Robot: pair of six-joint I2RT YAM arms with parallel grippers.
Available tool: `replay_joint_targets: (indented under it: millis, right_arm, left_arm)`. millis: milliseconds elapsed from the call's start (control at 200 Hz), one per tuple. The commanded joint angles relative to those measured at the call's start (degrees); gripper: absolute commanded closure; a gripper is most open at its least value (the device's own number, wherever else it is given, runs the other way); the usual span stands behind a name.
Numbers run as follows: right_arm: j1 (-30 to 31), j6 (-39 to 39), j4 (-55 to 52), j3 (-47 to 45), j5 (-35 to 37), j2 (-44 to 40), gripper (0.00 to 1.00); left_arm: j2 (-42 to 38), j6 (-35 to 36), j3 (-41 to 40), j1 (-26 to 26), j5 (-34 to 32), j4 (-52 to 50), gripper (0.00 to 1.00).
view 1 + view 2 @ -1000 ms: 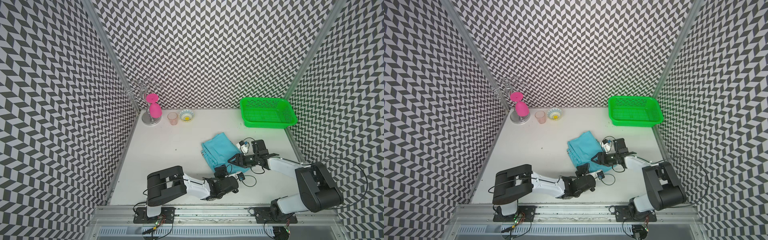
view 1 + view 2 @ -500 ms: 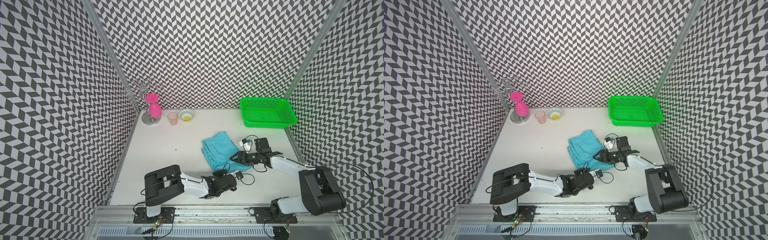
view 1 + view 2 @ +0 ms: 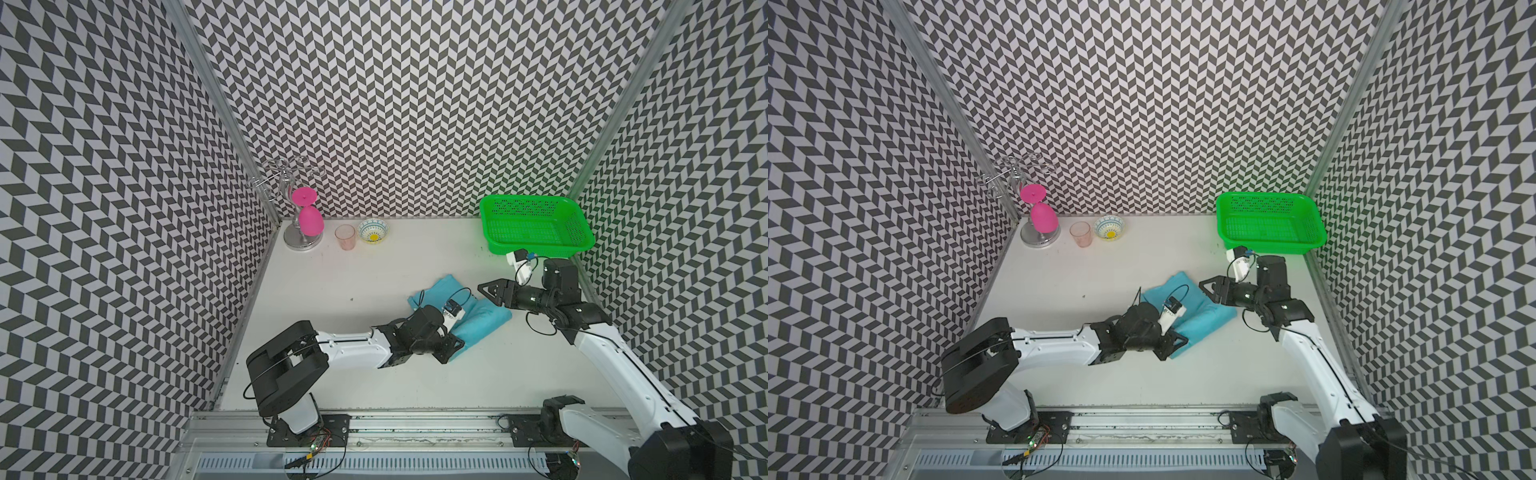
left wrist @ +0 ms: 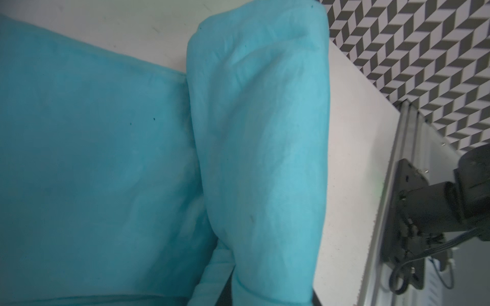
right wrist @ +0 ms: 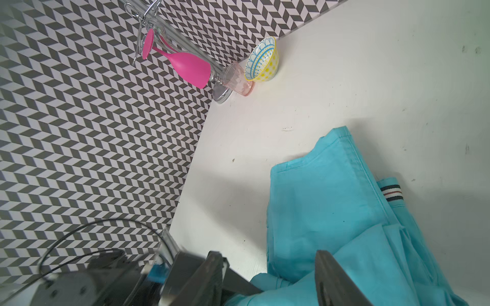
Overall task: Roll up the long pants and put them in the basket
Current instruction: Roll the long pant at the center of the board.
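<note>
The long pants (image 3: 478,320) (image 3: 1200,309) lie folded in a turquoise heap mid-table. A striped waistband tab (image 5: 391,192) peeks out from under the folds. My left gripper (image 3: 452,348) (image 3: 1173,345) sits low at the heap's near corner, shut on a fold of the cloth. In the left wrist view the pants (image 4: 259,159) fill the picture and that fold runs down into the jaws, hiding them. My right gripper (image 3: 489,289) (image 3: 1209,286) (image 5: 267,254) hovers open over the heap's right edge, with cloth below its fingers.
A green basket (image 3: 540,248) stands at the back right, just behind the right wrist. At the back left are a metal glass rack with a hanging pink goblet (image 3: 309,220), a pink cup (image 3: 345,237) and a patterned bowl (image 3: 372,230). Patterned walls close three sides.
My left gripper has moved onto the heap's near corner and shut on the cloth. My right gripper has drawn back off the cloth toward the basket and has opened.
</note>
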Motion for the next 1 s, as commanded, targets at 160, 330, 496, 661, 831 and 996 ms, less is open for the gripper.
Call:
replay_joint_targets:
  millis: [160,330,496,661,831,996]
  right_arm:
    - [0.81,0.88,-1.66,-0.68,-3.15,-1.82,0.41]
    - [4.11,3.71,2.53,-3.75,-3.64,-1.18,0.41]
    - [8.42,7.42,7.86,-5.87,-4.02,-0.12,0.41]
    - [10.91,9.77,12.57,-7.2,-3.78,1.84,0.41]
    - [13.21,11.55,18.26,-8.69,-3.96,6.48,0.41]
    - [13.75,10.1,19.98,-8.54,-3.21,11.41,0.41]
  left_arm:
    - [2.57,-27.43,-7.56,8.41,25.58,20.72,0.93]
    - [2.55,-32.76,-9.64,9.87,25.43,23.03,0.92]
    - [5.33,-38.52,-14.07,13.3,28.11,32.46,0.92]
    - [8.67,-40.27,-16.37,14.05,28.02,36.75,0.85]
    - [12.0,-41.55,-17.8,14.52,27.71,40.35,0.77]
    - [11.4,-35.19,-15.8,14.62,26.01,32.24,0.6]
